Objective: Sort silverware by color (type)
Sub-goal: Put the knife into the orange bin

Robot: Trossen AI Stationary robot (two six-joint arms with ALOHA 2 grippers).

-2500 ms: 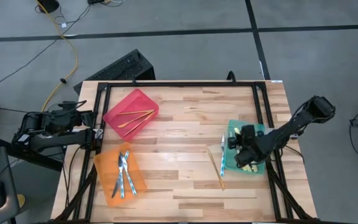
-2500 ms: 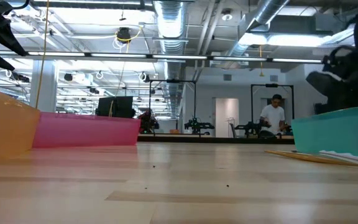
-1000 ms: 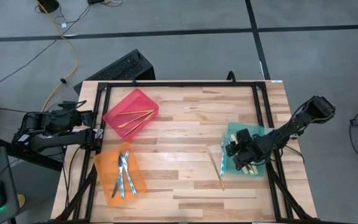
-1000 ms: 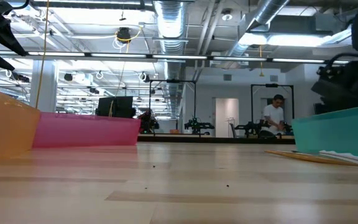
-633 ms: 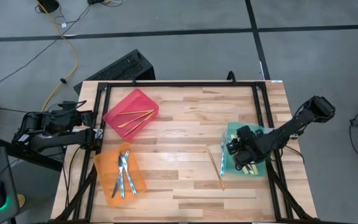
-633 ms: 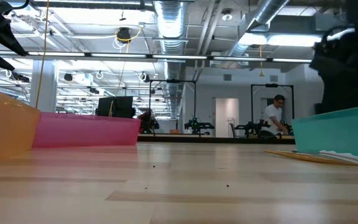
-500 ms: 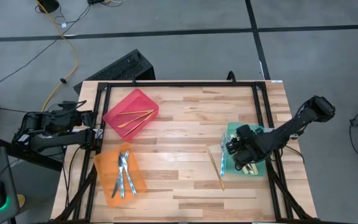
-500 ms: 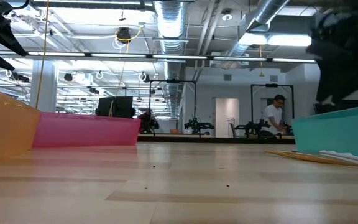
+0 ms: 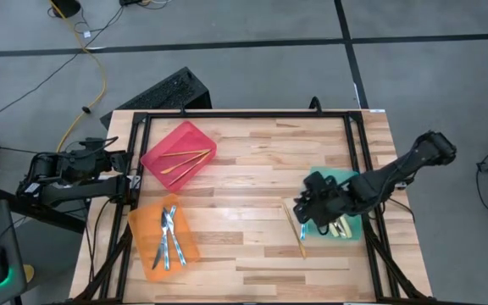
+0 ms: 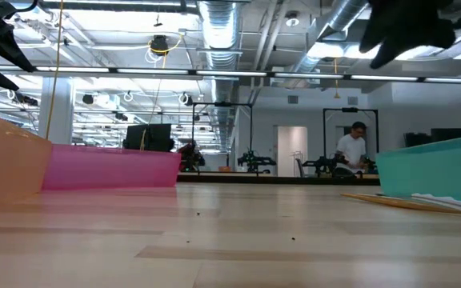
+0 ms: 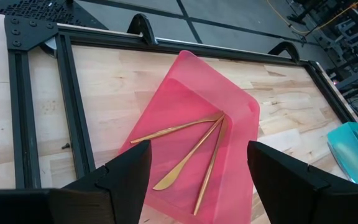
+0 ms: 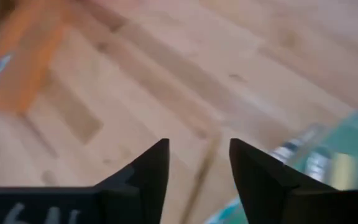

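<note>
A wooden bench (image 9: 252,161) seen from above holds three plastic bins, one for each kind of cutlery. A red bin (image 9: 179,154) at the back left contains three all-gold pieces (image 11: 191,144). An orange bin (image 9: 163,236) at the front left contains silvery-blue pieces (image 9: 169,235). A teal bin (image 9: 343,180) on the right side contains yellow-handled pieces (image 9: 342,227).

One gold piece (image 9: 294,227) lies loose on the bare wood, just beside the teal bin's left wall and apart from its matching set in the red bin. It and a blue-handled piece lying loose beside it look to be the only pieces left to sort.

The right tool (image 9: 302,209) hovers at the teal bin's left edge, above the loose gold piece. Its two dark fingers are spread apart and hold nothing; the right wrist view shows the gold piece on the wood in the gap between them. This placement suggests it is lining up to pick the piece.

The left tool (image 11: 191,186) waits at the bench's left edge, fingers apart and empty, facing the red bin.
</note>
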